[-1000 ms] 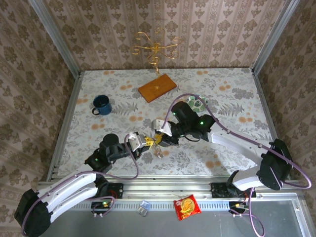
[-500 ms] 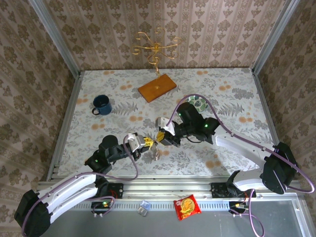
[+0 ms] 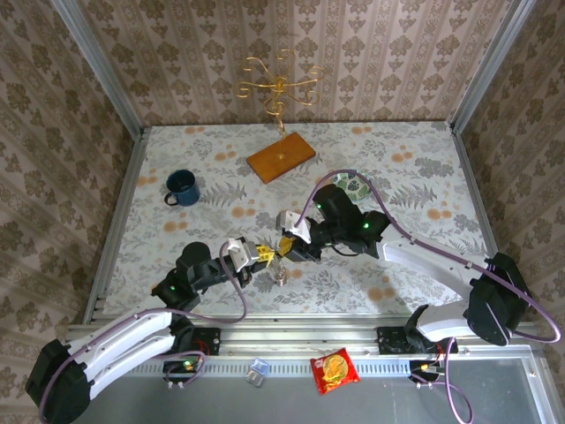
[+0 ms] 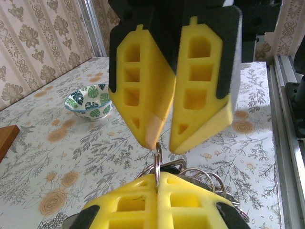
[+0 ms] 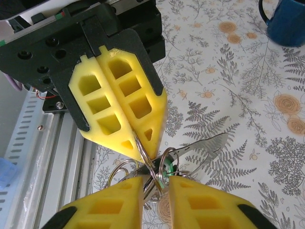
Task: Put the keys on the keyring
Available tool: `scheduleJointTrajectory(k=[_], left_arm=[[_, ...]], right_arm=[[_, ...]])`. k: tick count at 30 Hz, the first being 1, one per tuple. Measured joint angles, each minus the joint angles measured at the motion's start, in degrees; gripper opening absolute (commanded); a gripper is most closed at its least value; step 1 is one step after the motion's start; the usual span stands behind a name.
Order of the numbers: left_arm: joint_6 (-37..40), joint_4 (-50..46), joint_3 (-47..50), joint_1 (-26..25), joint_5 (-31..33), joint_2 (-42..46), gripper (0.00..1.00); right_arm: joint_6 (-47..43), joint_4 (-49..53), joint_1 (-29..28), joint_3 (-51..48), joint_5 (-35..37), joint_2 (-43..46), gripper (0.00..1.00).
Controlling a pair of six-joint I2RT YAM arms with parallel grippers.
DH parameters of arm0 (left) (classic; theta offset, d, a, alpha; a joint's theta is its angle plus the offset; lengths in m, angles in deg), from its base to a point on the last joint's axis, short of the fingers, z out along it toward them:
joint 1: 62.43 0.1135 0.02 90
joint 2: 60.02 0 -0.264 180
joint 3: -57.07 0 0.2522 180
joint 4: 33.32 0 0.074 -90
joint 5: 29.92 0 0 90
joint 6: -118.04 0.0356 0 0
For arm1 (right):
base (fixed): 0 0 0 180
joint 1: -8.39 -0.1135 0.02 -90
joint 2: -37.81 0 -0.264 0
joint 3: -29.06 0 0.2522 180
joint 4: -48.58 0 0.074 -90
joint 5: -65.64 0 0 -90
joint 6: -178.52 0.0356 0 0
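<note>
The left gripper (image 5: 143, 151) is closed on the keyring (image 5: 151, 166). The right gripper (image 5: 156, 181) meets it tip to tip, jaws slightly apart around the green key (image 5: 167, 168). Whether they pinch it, I cannot tell.

Blue mug (image 3: 182, 187), wooden board (image 3: 281, 159) and leaf-patterned bowl (image 4: 89, 101) stand apart on floral table (image 3: 424, 177).

Both grippers have stayed about where they were. The right arm (image 3: 355, 226) slid its elbow away from the mug, and its purple cable (image 3: 344, 173) moved with it. The keys (image 3: 280, 276) below the keyring (image 4: 157, 157) have sunk slightly, farther from the mug.
</note>
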Motion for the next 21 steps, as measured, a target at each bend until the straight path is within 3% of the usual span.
scheduleJointTrajectory(k=[5,14,21], left_arm=[[-0.02,-0.04,0.02,0.00,0.11,0.00,0.00],[0.00,-0.11,0.39,0.02,0.20,-0.02,0.00],[0.00,0.20,0.55,0.00,0.22,0.00,0.00]], right_arm=[[-0.76,0.33,-0.31,0.00,0.00,0.00,0.00],[-2.89,2.23,-1.51,1.22,2.75,-2.43,0.00],[-2.78,1.57,-1.99,0.63,3.45,-2.05,0.20]])
